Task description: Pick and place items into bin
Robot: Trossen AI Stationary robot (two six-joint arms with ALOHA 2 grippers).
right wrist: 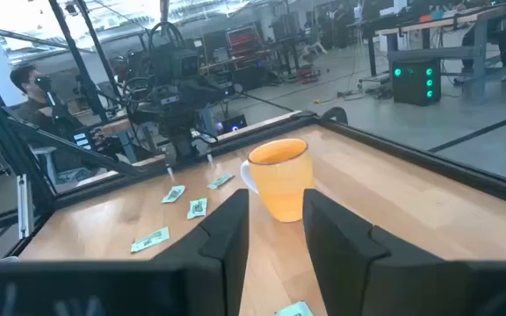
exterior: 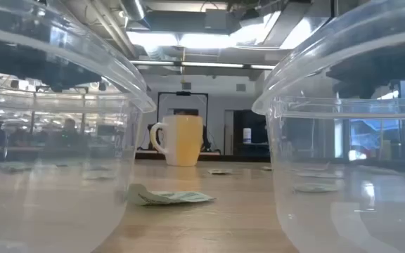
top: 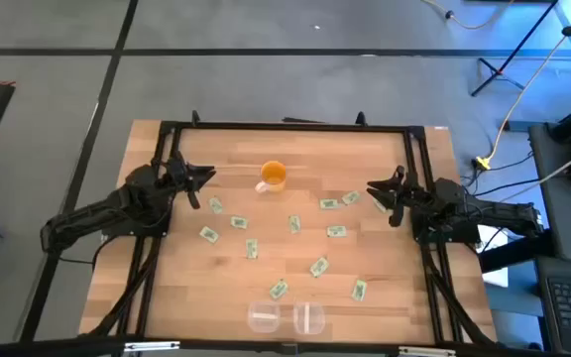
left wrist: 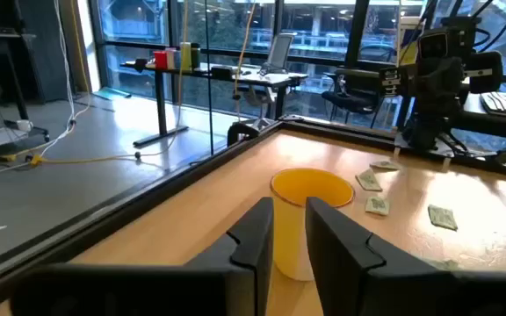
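Observation:
Several small pale green and white packets (top: 293,224) lie flat and scattered over the wooden table (top: 167,297); one shows close in the low view (exterior: 171,197). Two clear bins (top: 263,317) (top: 308,317) stand at the near edge. My left gripper (top: 204,186) hovers over the table's left side, open and holding nothing, pointing at the orange cup (left wrist: 310,211). My right gripper (top: 377,196) hovers at the right side, open and holding nothing too, with the cup (right wrist: 284,180) ahead of its fingers and packets (right wrist: 197,207) beyond it.
The orange cup (top: 273,176) stands upright at the far middle, between the two grippers. A dark frame (top: 285,126) runs round the table's edges. The bins' clear walls (exterior: 62,140) (exterior: 343,140) fill the sides of the low view. A person (right wrist: 29,96) sits beyond the table.

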